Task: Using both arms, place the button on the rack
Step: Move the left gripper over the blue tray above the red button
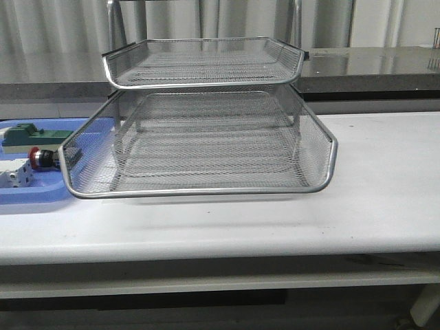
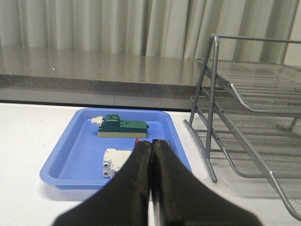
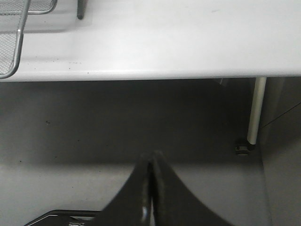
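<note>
Nearest in the front view is the white worktop point(image 1: 385, 206), carrying one two-tier wire rack point(image 1: 206, 144) and, beside it, one blue tray point(image 1: 27, 194) where the single button point(image 1: 40, 157) lies with one green block point(image 1: 31, 133) and one white block point(image 1: 15, 176); no arm shows, so I judge nothing has begun. From the left wrist, the left tool point(image 2: 153, 147) hangs pressed together, empty, above the tray's near side, and must next spread and descend onto the button. From the right wrist, the right tool point(image 3: 151, 157) is likewise pressed together, empty, off the worktop's edge.

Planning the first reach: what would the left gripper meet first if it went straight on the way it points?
Probably the grey counter behind the blue tray; the shut left gripper hides most of the button, so depth is unclear.
</note>
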